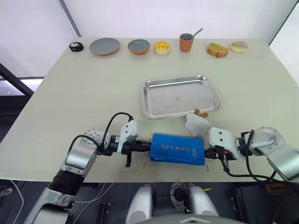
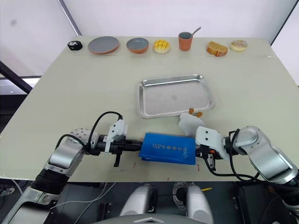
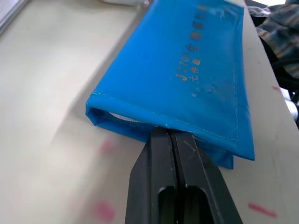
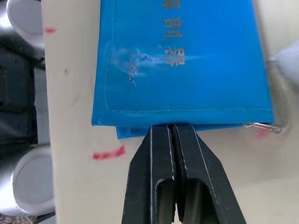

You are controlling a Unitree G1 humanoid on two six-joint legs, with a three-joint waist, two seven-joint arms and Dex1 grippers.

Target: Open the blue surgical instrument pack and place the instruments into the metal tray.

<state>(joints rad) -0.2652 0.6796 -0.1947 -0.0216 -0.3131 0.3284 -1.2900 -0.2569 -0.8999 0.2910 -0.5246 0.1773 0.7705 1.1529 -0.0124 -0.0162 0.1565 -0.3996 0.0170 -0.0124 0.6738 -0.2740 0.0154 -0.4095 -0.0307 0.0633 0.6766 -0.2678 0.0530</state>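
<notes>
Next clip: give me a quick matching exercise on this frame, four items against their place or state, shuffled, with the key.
Items:
1. metal tray
2. blue surgical instrument pack
3. left gripper
4. orange cup

States:
A. folded shut, lying near the table's front edge
B. standing in the far row with a spoon in it
C. empty, mid-table
D. fingers pressed together at one end of the pack

Pairs: 1-C, 2-A, 3-D, 4-B
</notes>
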